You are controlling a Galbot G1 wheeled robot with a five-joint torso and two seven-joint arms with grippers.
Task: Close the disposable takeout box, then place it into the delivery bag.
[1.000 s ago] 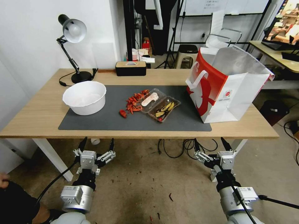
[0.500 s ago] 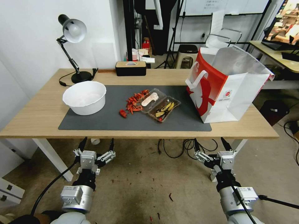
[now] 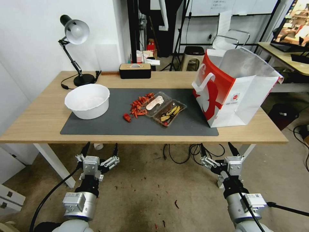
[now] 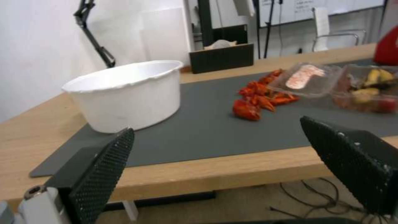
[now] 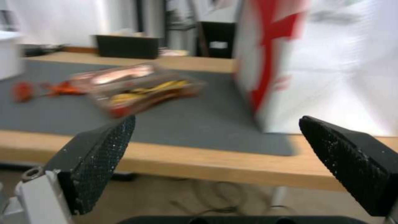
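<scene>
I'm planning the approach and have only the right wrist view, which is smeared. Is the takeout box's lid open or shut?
Observer: Open. The head view shows the disposable takeout box with both halves lying flat on the grey mat.
Operator: Is the bag's mouth open?
Observer: Yes. The delivery bag stands upright to the box's right, top open, foil lining showing.
Operator: Where is the left gripper?
Observer: The left gripper is open below the table's near edge, level with the open right gripper.
</scene>
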